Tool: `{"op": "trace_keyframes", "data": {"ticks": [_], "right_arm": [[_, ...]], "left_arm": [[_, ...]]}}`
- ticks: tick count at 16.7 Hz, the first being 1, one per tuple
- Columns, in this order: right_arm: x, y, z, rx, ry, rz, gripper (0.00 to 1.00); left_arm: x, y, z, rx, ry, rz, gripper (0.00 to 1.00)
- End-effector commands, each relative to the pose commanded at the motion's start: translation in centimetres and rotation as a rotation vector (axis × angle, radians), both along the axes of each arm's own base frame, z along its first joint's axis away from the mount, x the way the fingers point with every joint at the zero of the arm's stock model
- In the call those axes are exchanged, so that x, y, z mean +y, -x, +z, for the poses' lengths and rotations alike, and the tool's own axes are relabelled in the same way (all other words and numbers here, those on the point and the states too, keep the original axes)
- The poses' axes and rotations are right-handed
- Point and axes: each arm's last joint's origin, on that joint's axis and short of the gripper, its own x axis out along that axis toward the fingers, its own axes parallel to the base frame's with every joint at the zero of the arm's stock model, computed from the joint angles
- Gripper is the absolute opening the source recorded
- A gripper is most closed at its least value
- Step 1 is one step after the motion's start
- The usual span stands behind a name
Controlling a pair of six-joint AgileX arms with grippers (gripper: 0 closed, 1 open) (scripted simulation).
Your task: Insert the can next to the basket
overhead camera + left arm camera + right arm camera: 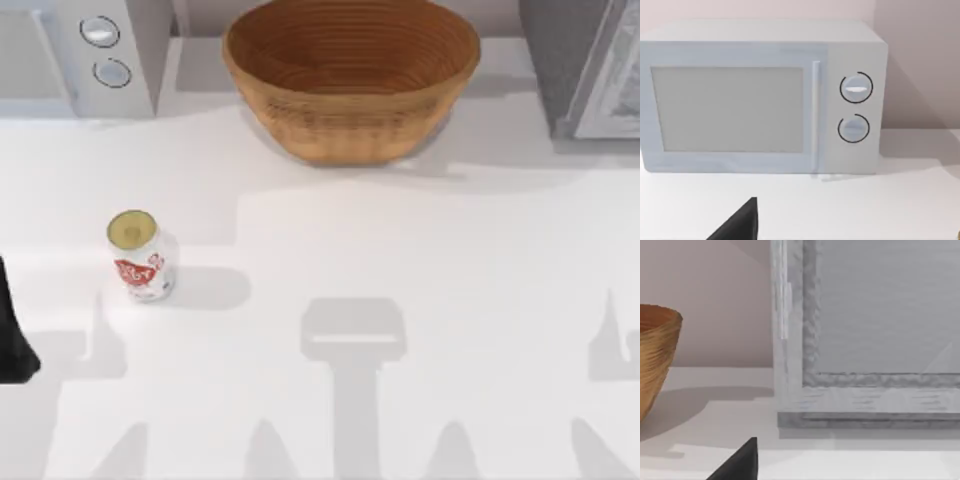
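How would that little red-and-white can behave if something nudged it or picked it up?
The can stands upright on the white table, so a high nudge would probably tip it. Being round, it would likely roll once down. Its smooth side looks rigid but perhaps slippery to pinch.

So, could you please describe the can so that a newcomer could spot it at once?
Start at the microwave in the table's far left corner, then come toward the near edge. The can stands upright there alone: small, white, red label, pale gold top, far smaller than the wicker basket.
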Motion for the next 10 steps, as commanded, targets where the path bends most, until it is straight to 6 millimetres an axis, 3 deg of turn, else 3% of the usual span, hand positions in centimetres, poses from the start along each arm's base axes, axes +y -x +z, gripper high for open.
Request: {"op": "trace_keyframes", "data": {"ticks": [5, 10], "right_arm": [[0.0, 0.0, 0.0, 0.000, 0.000, 0.000, 1.00], [0.0, 0.0, 0.0, 0.000, 0.000, 0.000, 1.00]], "left_arm": [[-0.1, -0.1, 0.7, 0.053, -0.017, -0.011, 1.00], [-0.6, -1.4, 4.1, 0.282, -0.101, -0.067, 1.00]]}}
